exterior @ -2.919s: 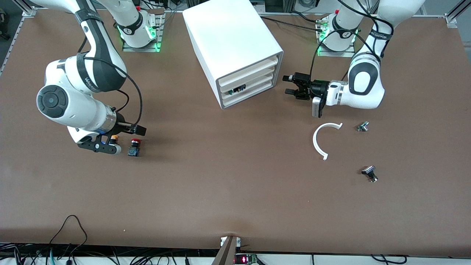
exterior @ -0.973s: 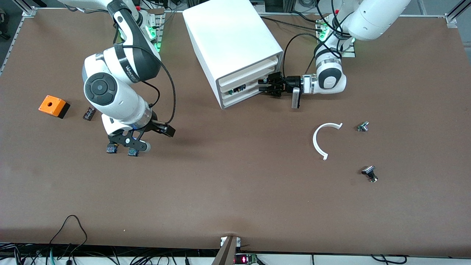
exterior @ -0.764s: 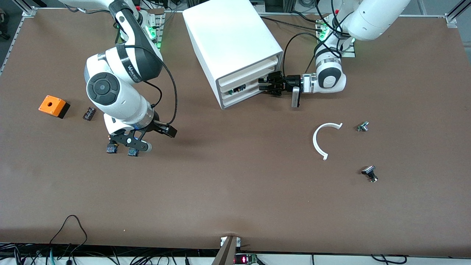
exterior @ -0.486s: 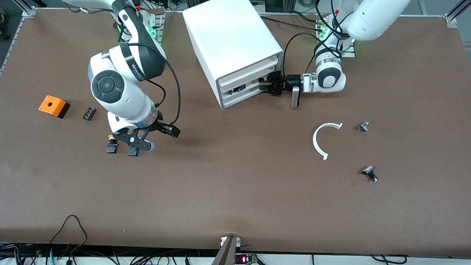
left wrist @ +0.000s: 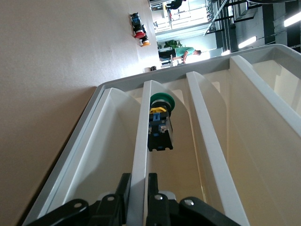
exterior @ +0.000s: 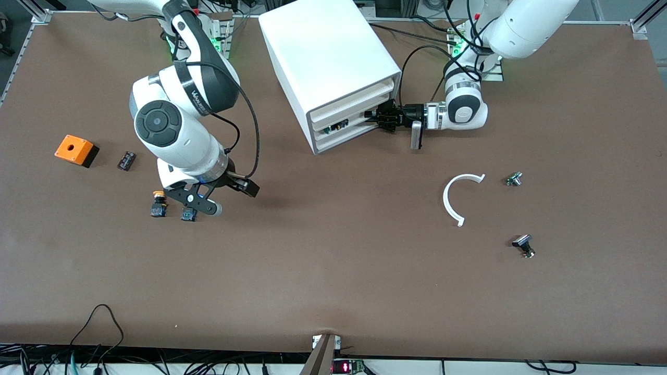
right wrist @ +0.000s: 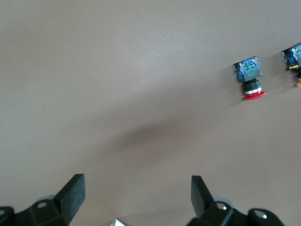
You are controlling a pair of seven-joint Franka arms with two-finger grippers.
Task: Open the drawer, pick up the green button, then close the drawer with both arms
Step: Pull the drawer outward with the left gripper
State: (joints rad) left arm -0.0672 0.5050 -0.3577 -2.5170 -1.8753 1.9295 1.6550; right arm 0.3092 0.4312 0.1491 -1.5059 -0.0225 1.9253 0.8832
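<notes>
The left gripper (left wrist: 138, 188) has its fingers (left wrist: 152, 200) closed on the drawer (left wrist: 141, 155) front wall, the button (left wrist: 160, 123) inside. The right gripper (right wrist: 136, 193), fingers (right wrist: 73, 190) spread wide and empty, hovers over the tabletop (right wrist: 117, 70).

Front view: right gripper (exterior: 200, 200) covers only the red button's cap. Button (left wrist: 160, 123) in drawer (left wrist: 141, 155) shows there only as a dark speck. Yellow button (right wrist: 294, 61) cut by right wrist view's edge.
</notes>
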